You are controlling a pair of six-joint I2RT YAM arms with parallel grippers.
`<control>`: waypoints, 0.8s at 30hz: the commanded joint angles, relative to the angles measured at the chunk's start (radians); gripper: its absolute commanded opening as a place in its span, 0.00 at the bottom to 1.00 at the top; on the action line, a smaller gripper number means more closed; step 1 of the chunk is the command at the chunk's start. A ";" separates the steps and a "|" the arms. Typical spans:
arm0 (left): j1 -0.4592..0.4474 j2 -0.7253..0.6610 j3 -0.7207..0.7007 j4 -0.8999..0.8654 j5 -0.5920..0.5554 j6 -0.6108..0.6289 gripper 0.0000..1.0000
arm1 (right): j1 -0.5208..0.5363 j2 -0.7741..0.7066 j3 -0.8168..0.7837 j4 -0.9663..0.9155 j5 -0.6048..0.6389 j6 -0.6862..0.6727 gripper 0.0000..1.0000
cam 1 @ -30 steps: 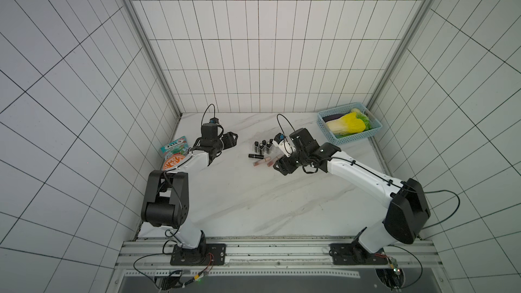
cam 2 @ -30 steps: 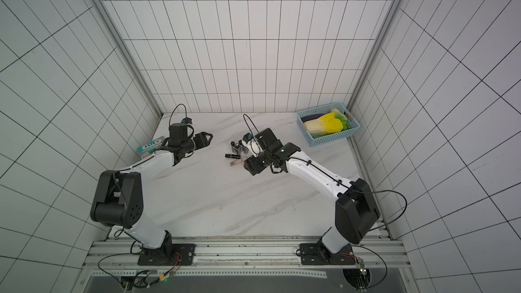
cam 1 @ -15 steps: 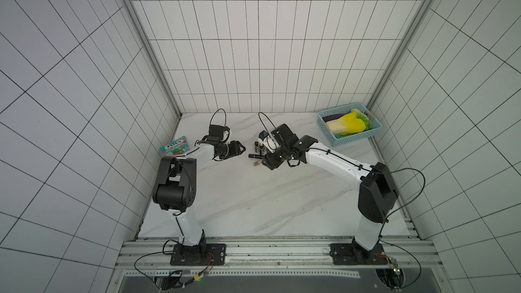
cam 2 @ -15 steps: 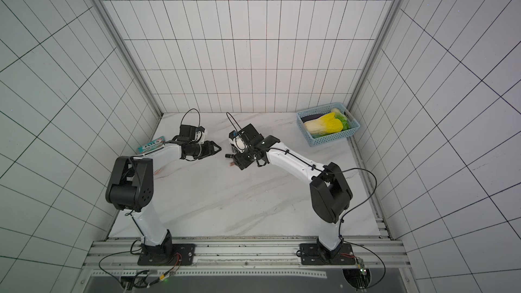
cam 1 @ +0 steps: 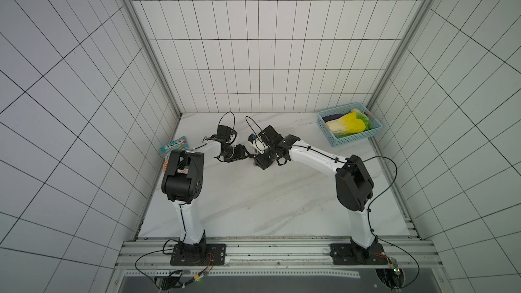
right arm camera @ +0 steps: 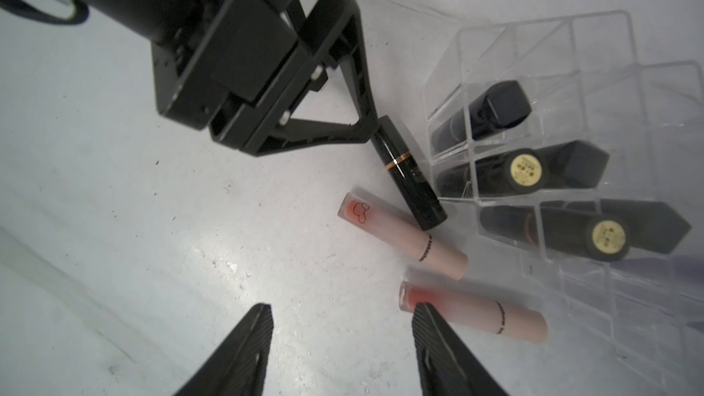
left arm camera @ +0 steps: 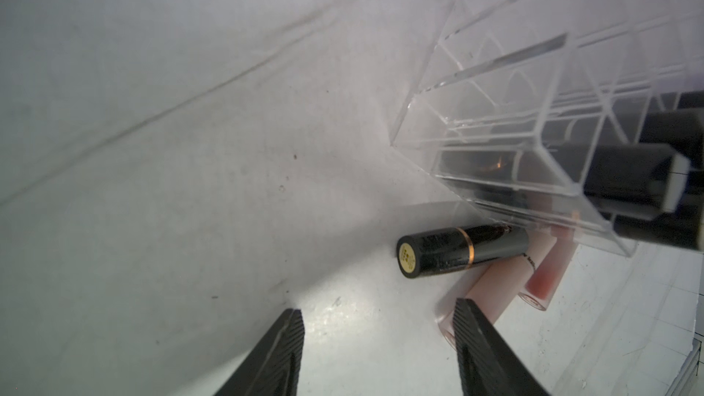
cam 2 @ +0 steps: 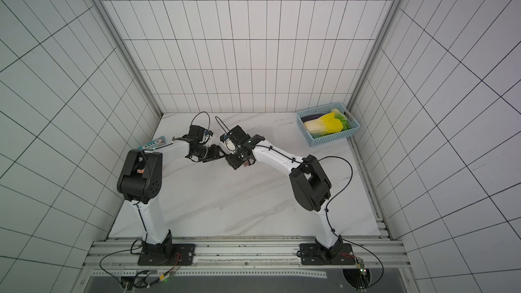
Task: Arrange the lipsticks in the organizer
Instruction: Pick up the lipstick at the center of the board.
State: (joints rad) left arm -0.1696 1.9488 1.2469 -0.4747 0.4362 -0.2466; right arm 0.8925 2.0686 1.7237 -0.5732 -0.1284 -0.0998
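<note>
Hovering with parted, empty jaws beside organizer: left gripper at black lipstick, right gripper by 2 pink lipsticks.

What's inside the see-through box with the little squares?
Black lipsticks sit in several slots of the organizer; some slots look empty. An exact count is hidden: the tubes overlap through the clear walls, and part of the box is out of frame.
</note>
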 commanded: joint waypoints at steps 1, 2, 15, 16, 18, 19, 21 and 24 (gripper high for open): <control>-0.003 0.028 0.032 -0.020 -0.020 0.024 0.61 | 0.008 0.054 0.067 -0.011 0.034 -0.021 0.62; -0.005 0.031 0.035 -0.023 -0.021 0.026 0.61 | 0.007 0.067 0.080 -0.014 0.035 -0.024 0.62; 0.017 -0.064 -0.024 0.021 -0.076 0.003 0.58 | 0.005 0.174 0.158 0.007 0.068 -0.046 0.61; 0.019 -0.064 -0.026 0.024 -0.075 0.002 0.57 | 0.005 0.177 0.157 0.012 0.070 -0.046 0.61; 0.018 -0.059 -0.025 0.024 -0.071 0.002 0.57 | 0.003 0.181 0.154 0.022 0.074 -0.046 0.61; 0.018 -0.057 -0.024 0.024 -0.069 0.002 0.57 | 0.002 0.182 0.153 0.026 0.076 -0.046 0.61; 0.016 -0.053 -0.023 0.025 -0.065 0.000 0.57 | 0.000 0.187 0.155 0.032 0.076 -0.046 0.62; 0.013 -0.052 -0.021 0.025 -0.064 0.000 0.57 | -0.001 0.194 0.157 0.036 0.078 -0.047 0.62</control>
State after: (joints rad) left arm -0.1505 1.9106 1.2282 -0.4736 0.3729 -0.2462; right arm 0.8921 2.2330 1.8420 -0.5594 -0.0669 -0.1402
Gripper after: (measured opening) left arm 0.573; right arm 0.616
